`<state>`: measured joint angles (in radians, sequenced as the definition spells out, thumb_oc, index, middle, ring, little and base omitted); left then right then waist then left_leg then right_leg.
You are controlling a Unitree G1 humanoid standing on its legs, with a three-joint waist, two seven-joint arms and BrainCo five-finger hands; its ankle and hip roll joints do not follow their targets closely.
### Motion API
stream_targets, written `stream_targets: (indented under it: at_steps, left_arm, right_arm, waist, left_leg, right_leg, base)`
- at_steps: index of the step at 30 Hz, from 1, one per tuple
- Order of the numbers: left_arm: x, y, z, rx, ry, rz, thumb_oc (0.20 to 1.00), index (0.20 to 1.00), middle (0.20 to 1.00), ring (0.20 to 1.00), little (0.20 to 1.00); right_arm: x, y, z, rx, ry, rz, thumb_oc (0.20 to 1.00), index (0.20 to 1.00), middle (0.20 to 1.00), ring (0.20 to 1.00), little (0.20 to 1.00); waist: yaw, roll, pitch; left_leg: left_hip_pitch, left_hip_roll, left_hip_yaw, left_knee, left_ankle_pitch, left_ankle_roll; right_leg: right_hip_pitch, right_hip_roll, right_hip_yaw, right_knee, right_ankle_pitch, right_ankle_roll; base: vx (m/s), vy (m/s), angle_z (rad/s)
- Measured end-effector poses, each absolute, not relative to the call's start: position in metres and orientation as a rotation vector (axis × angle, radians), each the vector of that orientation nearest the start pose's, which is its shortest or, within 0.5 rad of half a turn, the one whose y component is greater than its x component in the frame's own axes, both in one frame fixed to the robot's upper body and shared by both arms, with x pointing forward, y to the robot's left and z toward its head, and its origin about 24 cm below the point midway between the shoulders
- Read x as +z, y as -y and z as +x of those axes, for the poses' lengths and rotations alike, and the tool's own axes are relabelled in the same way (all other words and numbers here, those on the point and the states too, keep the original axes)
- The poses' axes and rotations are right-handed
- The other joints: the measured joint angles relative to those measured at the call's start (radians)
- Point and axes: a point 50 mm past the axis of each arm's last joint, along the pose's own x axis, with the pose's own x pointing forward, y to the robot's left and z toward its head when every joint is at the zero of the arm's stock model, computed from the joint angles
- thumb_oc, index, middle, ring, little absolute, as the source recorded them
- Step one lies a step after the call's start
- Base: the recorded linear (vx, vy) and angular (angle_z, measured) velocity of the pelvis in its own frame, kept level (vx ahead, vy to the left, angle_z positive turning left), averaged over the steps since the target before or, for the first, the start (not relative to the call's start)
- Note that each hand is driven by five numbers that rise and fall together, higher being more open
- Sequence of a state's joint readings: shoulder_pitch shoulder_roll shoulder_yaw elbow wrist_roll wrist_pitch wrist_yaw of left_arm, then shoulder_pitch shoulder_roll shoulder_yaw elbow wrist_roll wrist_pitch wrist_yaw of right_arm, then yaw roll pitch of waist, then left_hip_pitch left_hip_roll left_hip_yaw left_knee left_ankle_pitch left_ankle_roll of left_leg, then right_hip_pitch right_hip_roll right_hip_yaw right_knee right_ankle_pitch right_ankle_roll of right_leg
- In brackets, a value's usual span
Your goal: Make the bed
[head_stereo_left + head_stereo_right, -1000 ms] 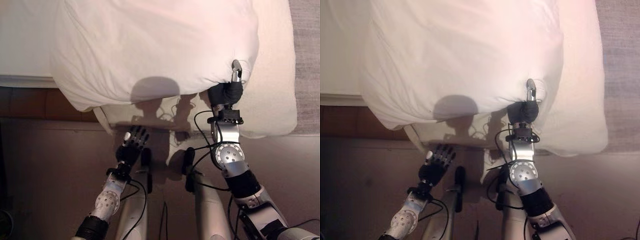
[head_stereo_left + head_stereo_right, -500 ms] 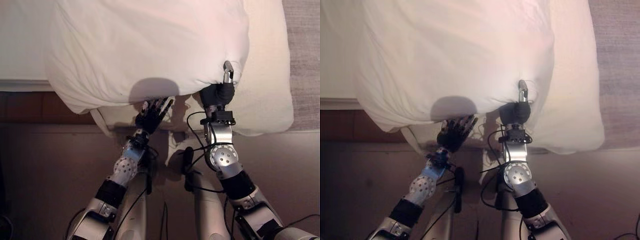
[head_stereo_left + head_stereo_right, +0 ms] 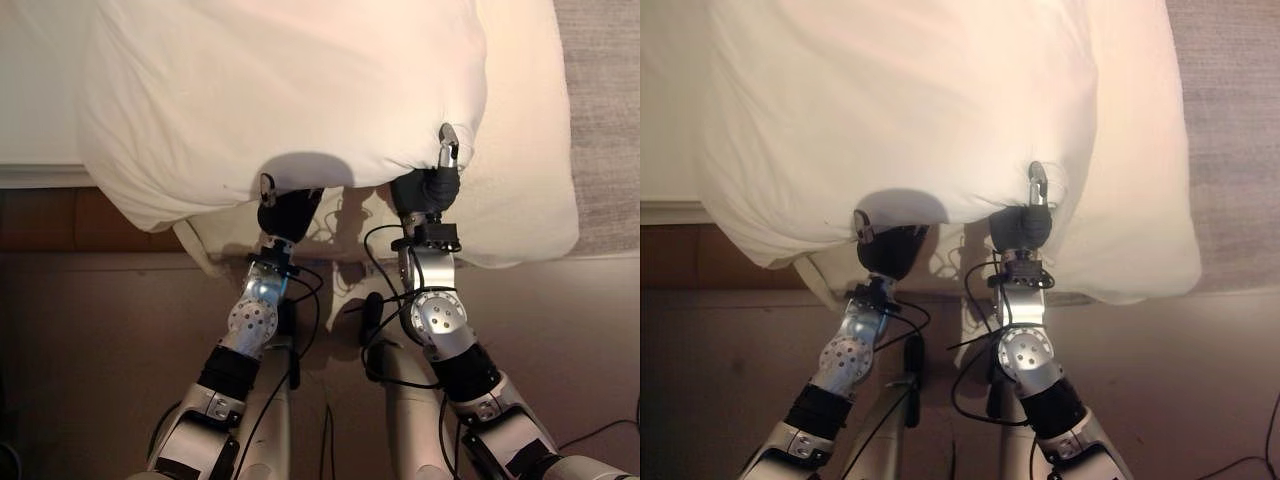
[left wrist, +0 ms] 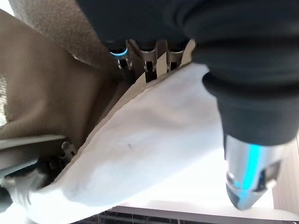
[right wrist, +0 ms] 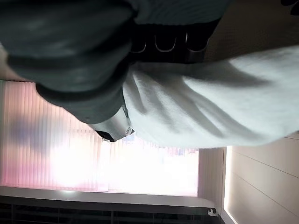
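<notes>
A big white pillow (image 3: 290, 90) lies across the near part of the bed, its front edge hanging over the side. My right hand (image 3: 425, 188) is shut on that edge at the right, thumb (image 5: 112, 127) on top and fingers beneath the cloth (image 5: 210, 107). My left hand (image 3: 285, 212) is open at the same edge further left. Its thumb (image 4: 250, 172) lies over the white cloth (image 4: 154, 144) and its fingers reach under it.
Under the pillow a cream-covered mattress (image 3: 530, 170) spreads out to the right and front. A brown wooden bed frame (image 3: 50, 210) runs along the left below the mattress. Grey carpet (image 3: 610, 100) lies at the far right, dark floor (image 3: 80, 350) in front.
My left hand rose from low over the floor to the pillow's front edge and stayed open. The right hand kept its hold. The camera moved a little to the right.
</notes>
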<state>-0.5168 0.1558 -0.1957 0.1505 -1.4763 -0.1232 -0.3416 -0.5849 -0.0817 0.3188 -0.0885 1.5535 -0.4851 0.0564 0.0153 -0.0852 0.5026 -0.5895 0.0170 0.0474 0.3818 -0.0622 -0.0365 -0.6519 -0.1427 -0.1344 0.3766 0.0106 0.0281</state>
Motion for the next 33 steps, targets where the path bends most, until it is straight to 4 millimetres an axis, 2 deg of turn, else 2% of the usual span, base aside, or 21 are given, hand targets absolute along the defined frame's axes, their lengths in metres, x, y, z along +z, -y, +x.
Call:
stream_targets:
  at_steps: [7, 11, 17, 24, 29, 33]
  left_arm:
    - [0.171, -0.114, 0.323, -0.631, 0.499, -1.273, 1.000, 1.000, 1.000, 1.000, 1.000]
    - [0.176, -0.128, 0.331, -0.460, 0.511, -1.273, 1.000, 1.000, 1.000, 1.000, 1.000]
    - [0.192, -0.153, 0.354, -0.206, 0.523, -1.282, 1.000, 1.000, 1.000, 1.000, 1.000]
    - [0.191, -0.169, 0.358, -0.032, 0.506, -1.308, 1.000, 1.000, 1.000, 1.000, 1.000]
    - [0.198, -0.185, 0.357, 0.100, 0.538, -1.285, 1.000, 1.000, 1.000, 1.000, 1.000]
    - [0.200, -0.194, 0.354, 0.193, 0.552, -1.332, 1.000, 1.000, 1.000, 1.000, 1.000]
  right_arm:
    - [0.219, 0.082, 0.301, 0.557, 0.561, 1.489, 0.200, 0.200, 0.200, 0.200, 0.200]
    - [0.218, 0.080, 0.301, 0.570, 0.548, 1.472, 0.200, 0.200, 0.200, 0.200, 0.200]
    - [0.215, 0.070, 0.299, 0.587, 0.498, 1.465, 0.200, 0.200, 0.200, 0.200, 0.200]
    - [0.212, 0.068, 0.299, 0.575, 0.458, 1.459, 0.200, 0.200, 0.200, 0.200, 0.200]
    - [0.210, 0.065, 0.300, 0.563, 0.418, 1.457, 0.200, 0.200, 0.200, 0.200, 0.200]
    - [0.208, 0.063, 0.299, 0.565, 0.393, 1.452, 0.200, 0.200, 0.200, 0.200, 0.200]
  waist:
    - [0.001, 0.000, 0.000]
    - [-0.001, 0.000, 0.000]
    - [-0.002, 0.000, 0.000]
    - [-0.003, 0.000, 0.000]
    - [-0.002, 0.000, 0.000]
    - [-0.002, 0.000, 0.000]
  left_leg:
    - [-0.003, 0.000, 0.001, 0.000, -0.001, 0.000]
    - [-0.005, 0.000, 0.003, 0.001, -0.001, 0.000]
    - [-0.010, 0.002, 0.004, 0.016, -0.006, 0.001]
    - [-0.016, 0.002, 0.004, 0.026, -0.007, 0.000]
    - [-0.016, 0.003, 0.005, 0.028, -0.007, 0.000]
    - [-0.016, 0.005, 0.005, 0.028, -0.007, 0.000]
  right_leg:
    - [-0.003, 0.000, 0.001, -0.003, 0.000, 0.001]
    - [-0.008, 0.000, 0.003, 0.001, 0.000, 0.000]
    - [-0.009, 0.000, 0.005, 0.007, 0.000, 0.000]
    - [-0.015, 0.000, 0.008, 0.014, 0.001, 0.000]
    - [-0.015, 0.001, 0.008, 0.016, 0.001, -0.001]
    - [-0.016, 0.001, 0.008, 0.016, 0.001, -0.001]
  base:
    - [0.00, 0.000, 0.00]
    - [0.00, 0.000, 0.00]
    - [0.00, 0.000, 0.00]
    - [0.00, 0.000, 0.00]
    - [0.00, 0.000, 0.00]
    - [0.00, 0.000, 0.00]
